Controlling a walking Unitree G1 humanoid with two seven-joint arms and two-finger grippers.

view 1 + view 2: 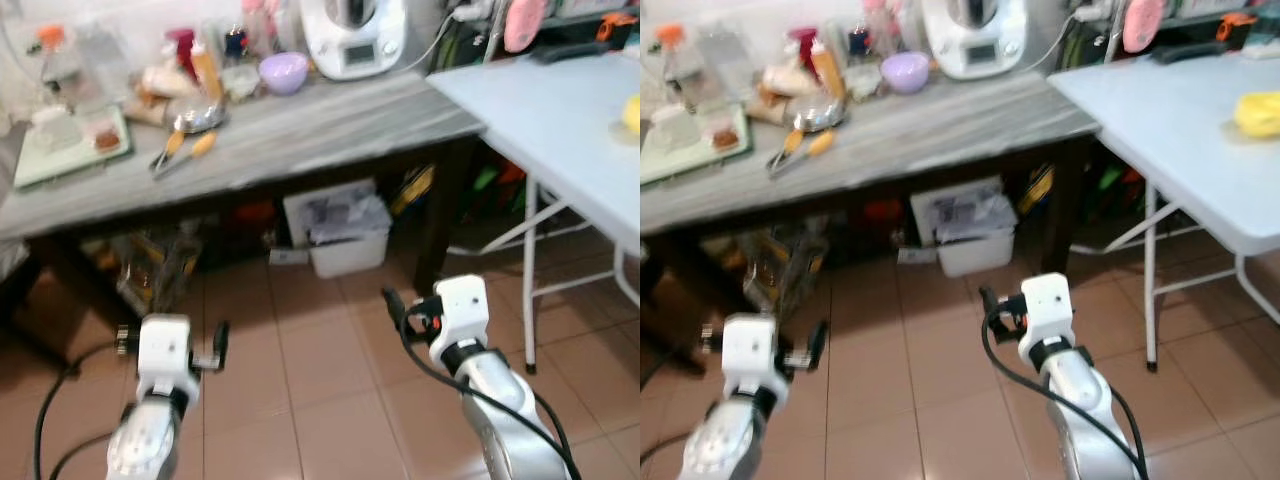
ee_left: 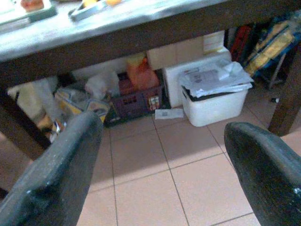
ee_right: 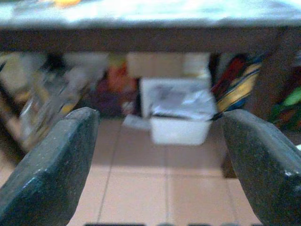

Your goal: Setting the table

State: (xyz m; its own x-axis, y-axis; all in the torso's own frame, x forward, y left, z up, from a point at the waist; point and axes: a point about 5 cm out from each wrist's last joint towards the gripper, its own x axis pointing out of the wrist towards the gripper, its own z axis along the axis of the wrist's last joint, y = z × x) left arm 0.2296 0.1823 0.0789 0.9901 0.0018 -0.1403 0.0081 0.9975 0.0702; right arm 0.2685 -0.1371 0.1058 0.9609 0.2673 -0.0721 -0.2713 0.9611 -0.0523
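A long grey table [image 1: 330, 115] stands ahead of me. On it are a purple bowl [image 1: 284, 70], a metal bowl [image 1: 197, 118], orange-handled tongs [image 1: 183, 152], a pale green tray [image 1: 30, 172] with small containers, and several bottles. My left gripper [image 1: 172, 337] hangs low over the tiled floor in front of the table, open and holding nothing. Further right, at the same height, my right gripper [image 1: 438, 300] is also open and holds nothing. In the wrist views, the left gripper [image 2: 162, 141] and the right gripper [image 3: 160, 122] both face the space under the table.
A white folding table [image 1: 560, 120] stands at the right with a yellow thing [image 1: 1260, 112] on it. A white kitchen appliance [image 1: 352, 35] sits at the grey table's back. Under that table are a white bin [image 1: 345, 235] of papers, bags and a crate. Tiled floor lies between me and the tables.
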